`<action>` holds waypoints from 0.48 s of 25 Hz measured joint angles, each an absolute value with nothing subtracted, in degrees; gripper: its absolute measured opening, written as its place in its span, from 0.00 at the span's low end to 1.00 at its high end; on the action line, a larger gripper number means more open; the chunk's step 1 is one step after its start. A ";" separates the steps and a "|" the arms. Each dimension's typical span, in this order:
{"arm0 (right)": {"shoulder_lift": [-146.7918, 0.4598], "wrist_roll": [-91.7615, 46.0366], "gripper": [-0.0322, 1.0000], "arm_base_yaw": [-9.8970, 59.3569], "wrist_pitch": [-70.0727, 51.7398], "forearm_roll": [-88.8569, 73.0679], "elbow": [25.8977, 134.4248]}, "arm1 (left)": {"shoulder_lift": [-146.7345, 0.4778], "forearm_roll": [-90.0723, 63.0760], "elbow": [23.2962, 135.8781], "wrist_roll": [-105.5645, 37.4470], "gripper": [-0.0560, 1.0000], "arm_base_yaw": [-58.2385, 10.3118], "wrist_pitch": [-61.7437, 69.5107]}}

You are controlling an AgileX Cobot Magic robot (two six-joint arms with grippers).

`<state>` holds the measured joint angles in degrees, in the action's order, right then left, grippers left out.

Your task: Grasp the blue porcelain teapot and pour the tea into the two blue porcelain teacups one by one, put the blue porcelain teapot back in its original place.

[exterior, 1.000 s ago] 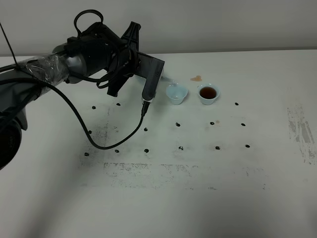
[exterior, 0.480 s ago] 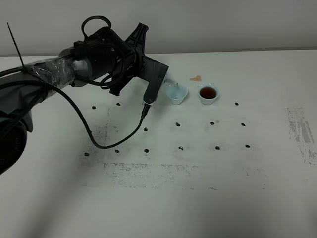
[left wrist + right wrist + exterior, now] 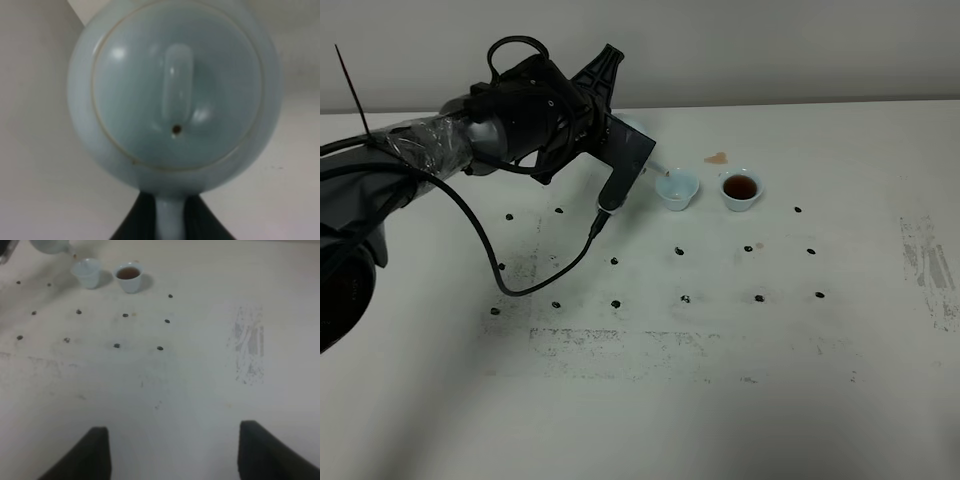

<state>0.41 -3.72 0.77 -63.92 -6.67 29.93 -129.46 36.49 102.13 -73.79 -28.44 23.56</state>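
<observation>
Since a second earlier, the left arm had lifted and swung its wrist back, the teapot (image 3: 172,95) tilting over the near teacup (image 3: 677,188). That empty cup lay at about four o'clock from the left claw (image 3: 169,220), the spout pointing the same way; the filled teacup (image 3: 741,187) stood just beside it at three o'clock on the worktop (image 3: 720,380). Pressed together, the claw pinched the pot's handle. The right claw (image 3: 172,452), well apart, stood spread and empty.

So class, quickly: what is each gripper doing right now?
Left gripper: shut on the teapot, by its handle.
Right gripper: open, holding nothing.
</observation>
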 joint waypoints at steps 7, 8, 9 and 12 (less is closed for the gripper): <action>0.41 -3.72 0.58 0.77 -63.92 -6.67 29.93 | -129.46 37.18 102.13 -74.56 0.13 -29.28 23.32; 0.41 -3.72 0.58 0.77 -63.92 -6.67 29.93 | -129.46 37.43 102.13 -74.56 0.13 -29.28 23.32; 0.41 -3.72 0.58 0.77 -63.92 -6.67 29.93 | -129.46 37.61 102.13 -74.60 0.13 -29.28 23.32; 0.41 -3.72 0.58 0.77 -63.92 -6.67 29.93 | -129.46 38.03 102.13 -74.60 0.13 -29.28 23.44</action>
<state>0.41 -3.72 0.77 -63.92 -6.67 29.93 -129.46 38.03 102.13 -74.60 -29.28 23.44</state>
